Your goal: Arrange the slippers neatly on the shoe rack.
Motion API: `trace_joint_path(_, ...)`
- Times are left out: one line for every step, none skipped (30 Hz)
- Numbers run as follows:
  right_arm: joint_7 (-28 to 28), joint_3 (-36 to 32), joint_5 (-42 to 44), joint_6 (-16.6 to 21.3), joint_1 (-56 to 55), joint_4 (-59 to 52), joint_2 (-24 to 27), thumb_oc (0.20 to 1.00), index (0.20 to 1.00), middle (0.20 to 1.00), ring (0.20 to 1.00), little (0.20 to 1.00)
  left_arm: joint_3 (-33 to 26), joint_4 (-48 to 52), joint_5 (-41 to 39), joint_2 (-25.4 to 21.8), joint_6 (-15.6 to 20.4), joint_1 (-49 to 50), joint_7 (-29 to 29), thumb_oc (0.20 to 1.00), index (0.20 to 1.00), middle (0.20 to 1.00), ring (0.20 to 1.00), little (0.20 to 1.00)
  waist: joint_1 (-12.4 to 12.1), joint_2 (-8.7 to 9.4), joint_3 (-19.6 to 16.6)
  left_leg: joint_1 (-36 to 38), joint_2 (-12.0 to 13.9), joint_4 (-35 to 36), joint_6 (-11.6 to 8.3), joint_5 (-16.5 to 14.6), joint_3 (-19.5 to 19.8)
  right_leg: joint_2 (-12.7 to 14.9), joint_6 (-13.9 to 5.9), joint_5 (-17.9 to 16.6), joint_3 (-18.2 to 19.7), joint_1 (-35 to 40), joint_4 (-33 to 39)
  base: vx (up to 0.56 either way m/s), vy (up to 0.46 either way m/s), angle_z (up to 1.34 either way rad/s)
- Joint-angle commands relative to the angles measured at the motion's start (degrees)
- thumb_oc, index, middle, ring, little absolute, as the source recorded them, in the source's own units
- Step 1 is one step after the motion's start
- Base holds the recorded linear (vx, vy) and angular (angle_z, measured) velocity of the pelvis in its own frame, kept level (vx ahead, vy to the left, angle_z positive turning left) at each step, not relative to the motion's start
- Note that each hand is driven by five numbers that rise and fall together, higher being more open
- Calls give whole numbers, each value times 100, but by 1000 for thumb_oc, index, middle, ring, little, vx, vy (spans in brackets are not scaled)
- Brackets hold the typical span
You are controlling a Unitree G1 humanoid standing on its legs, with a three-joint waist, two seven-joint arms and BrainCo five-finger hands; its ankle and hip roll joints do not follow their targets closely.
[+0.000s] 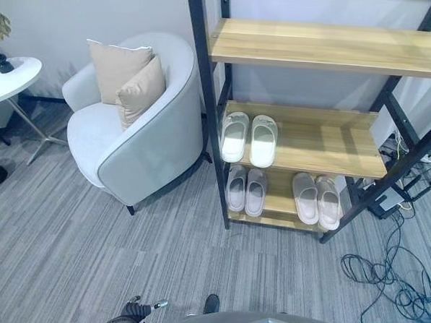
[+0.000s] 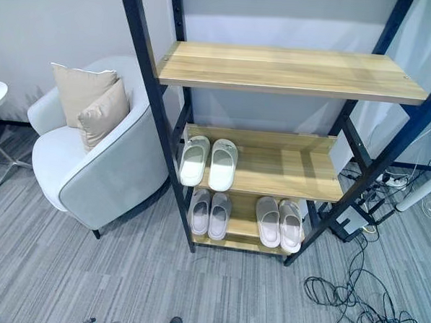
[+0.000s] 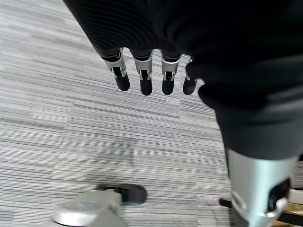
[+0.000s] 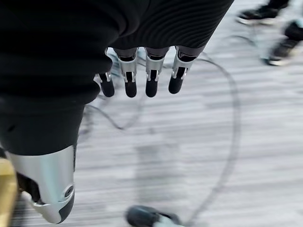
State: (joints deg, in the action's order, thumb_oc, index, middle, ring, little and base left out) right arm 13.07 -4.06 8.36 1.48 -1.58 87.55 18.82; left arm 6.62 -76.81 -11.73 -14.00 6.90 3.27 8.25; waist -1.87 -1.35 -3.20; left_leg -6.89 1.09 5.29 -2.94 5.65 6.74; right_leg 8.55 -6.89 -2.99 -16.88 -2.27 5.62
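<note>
The left hand [image 3: 147, 75] hangs over the grey striped carpet [image 3: 71, 123], its fingers [image 3: 146, 80] straight and loose with nothing between them. The right hand [image 4: 139, 75] hangs the same way above the carpet, fingers relaxed and holding nothing; past it, the right wrist view catches a person's dark shoes [image 4: 279, 47] at the far side of the floor.

From the head, the shoe rack [image 1: 203, 125] stands ahead: a black metal frame with three wooden shelves. The top shelf [image 1: 330, 46] is bare wood. On the middle shelf [image 1: 332, 142] a white pair of slippers [image 1: 249, 138] sits at the left end, side by side and touching, toes pointing to the wall and heels at the front edge. On the bottom shelf [image 1: 280, 201] a grey pair [image 1: 245, 190] lies at the left end, directly below the white pair, and a beige pair [image 1: 316, 199] lies toward the right end, slightly angled, heels reaching the front edge. All six slippers are on the rack.

Left of the rack, close against its frame, stands a pale armchair [image 1: 140, 150] with two beige cushions [image 1: 126, 81] leaning on its backrest. A small white round table [image 1: 14, 78] shows at the left edge in the left eye view. Loose cables [image 2: 360, 299] lie on the carpet right of the rack.
</note>
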Motion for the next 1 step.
trace_joint_path(-137, -47, 39, -138, 104, -336, 103, 1000, 1000, 1000, 1000, 1000, -260, -222, 273, -73, -11, -273, -143, 1000, 1000, 1000, 1000, 1000, -178, 241, 243, 64, -109, -29, -80, -326, 72, 28, -185, 257, -161, 246, -62, 4, -57, 4)
